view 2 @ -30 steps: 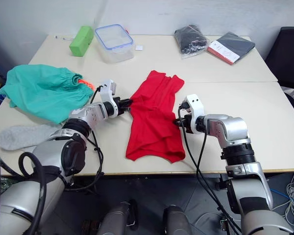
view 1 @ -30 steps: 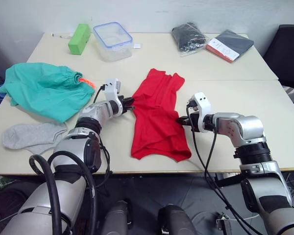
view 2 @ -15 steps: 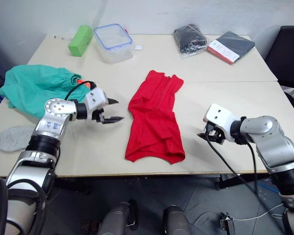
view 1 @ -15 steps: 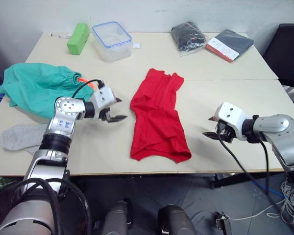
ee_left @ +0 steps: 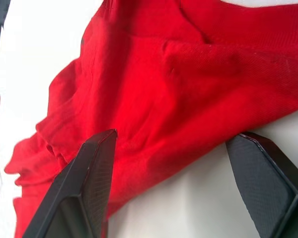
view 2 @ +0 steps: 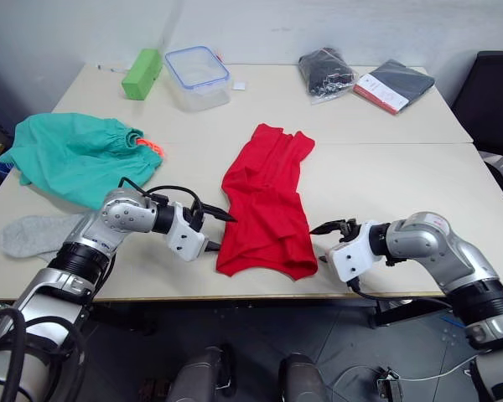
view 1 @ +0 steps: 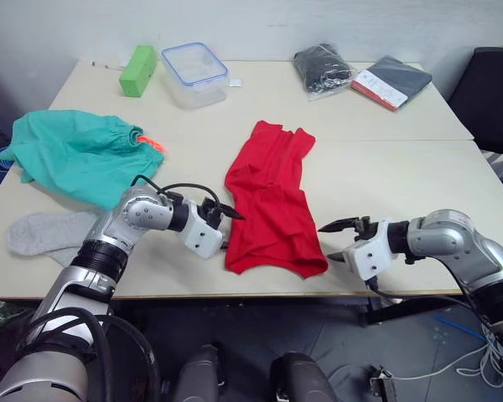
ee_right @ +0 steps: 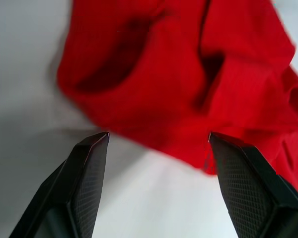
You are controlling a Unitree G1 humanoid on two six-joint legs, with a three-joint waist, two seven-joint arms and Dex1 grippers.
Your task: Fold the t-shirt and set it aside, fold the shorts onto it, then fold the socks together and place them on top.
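Your two grippers flank the red t-shirt (view 1: 272, 209) on the worktop (view 1: 386, 176), both spread wide and holding nothing.

Your left gripper (view 1: 225, 228) sits just beside the shirt's near left edge, its fingers (ee_left: 84, 188) pointing at the cloth. Your right gripper (view 1: 339, 240) faces the shirt's near right corner, close but apart. The teal shorts (view 1: 75, 155) and grey socks (view 1: 46, 233) lie well beyond your left gripper, away from the shirt.
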